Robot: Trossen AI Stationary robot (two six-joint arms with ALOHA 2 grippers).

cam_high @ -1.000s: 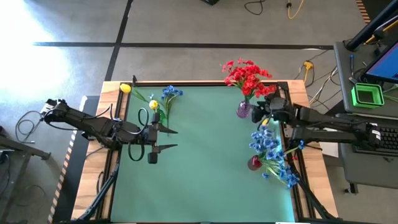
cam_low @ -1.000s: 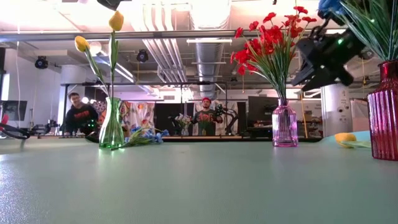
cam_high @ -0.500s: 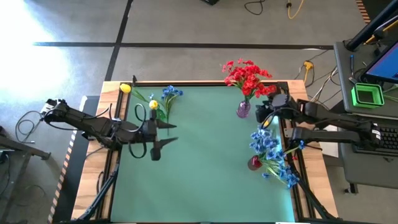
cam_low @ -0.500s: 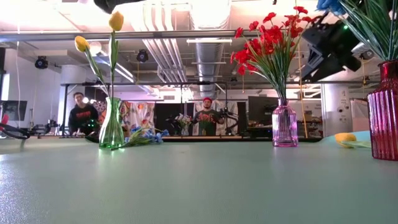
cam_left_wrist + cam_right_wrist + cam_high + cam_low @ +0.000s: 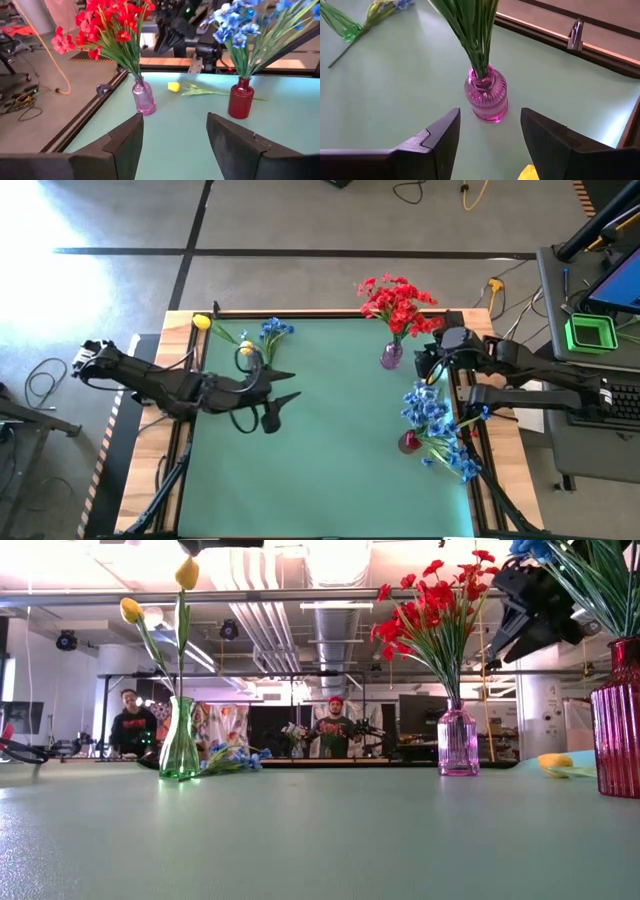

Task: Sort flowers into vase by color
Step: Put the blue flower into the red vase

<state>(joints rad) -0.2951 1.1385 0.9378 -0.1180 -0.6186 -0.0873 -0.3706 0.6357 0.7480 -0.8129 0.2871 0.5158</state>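
Red flowers stand in a pink vase at the far right. Blue flowers fill a red vase nearer the right edge. Two yellow flowers stand in a green vase at the far left, and a blue flower lies on the mat beside it. One yellow flower lies flat between the pink and red vases. My left gripper hangs open above the mat left of centre, pointing at the right side. My right gripper hangs open above the lying yellow flower, facing the pink vase.
The green mat lies bare through its middle and near side. A wooden frame and black rails edge the table. Two people sit in the room far beyond the table's back edge.
My left gripper has moved toward the table's right and a little up, and has turned about its wrist. My right gripper has risen and tipped more level beside the red flowers. Both stay open and no flower has moved.
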